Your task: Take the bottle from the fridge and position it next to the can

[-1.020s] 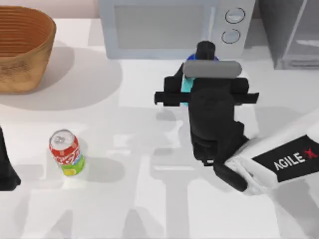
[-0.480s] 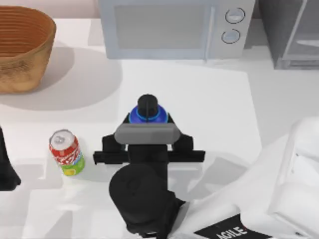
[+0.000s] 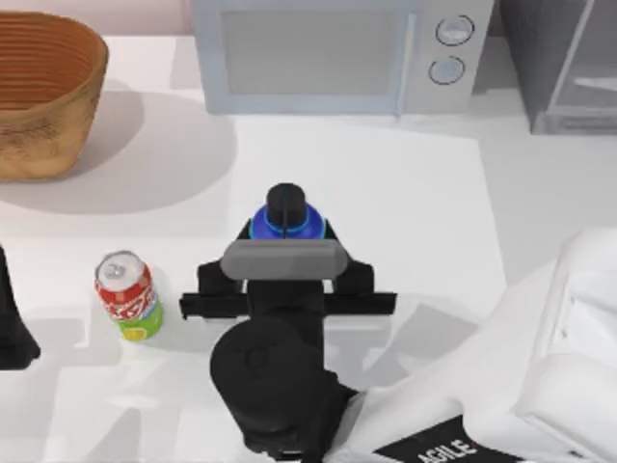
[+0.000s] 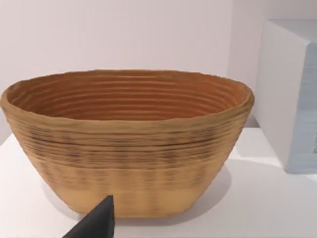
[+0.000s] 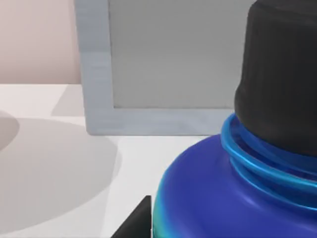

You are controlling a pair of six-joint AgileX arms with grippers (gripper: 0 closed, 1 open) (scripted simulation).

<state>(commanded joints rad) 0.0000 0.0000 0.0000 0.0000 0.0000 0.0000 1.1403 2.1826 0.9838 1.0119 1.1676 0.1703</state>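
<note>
The bottle (image 3: 285, 206), cyan and blue with a black cap, stands upright in the middle of the table with my right gripper (image 3: 285, 233) shut on it. In the right wrist view its blue shoulder (image 5: 213, 193) and black cap are close up, with one dark finger (image 5: 134, 223) against its side. The red can (image 3: 127, 295) stands to the bottle's left with a gap of bare table between them. The fridge (image 3: 569, 58) is at the back right corner. My left arm (image 3: 10, 328) is parked at the left edge.
A light-grey microwave (image 3: 328, 53) with two knobs stands at the back centre. A woven basket (image 3: 43, 92) sits at the back left, and the left wrist view looks at the basket (image 4: 126, 144). My right arm's white link crosses the front right.
Over the last second my right gripper carried the bottle from in front of the microwave leftward and toward the front, nearer the can. In the last half second it has hardly moved.
</note>
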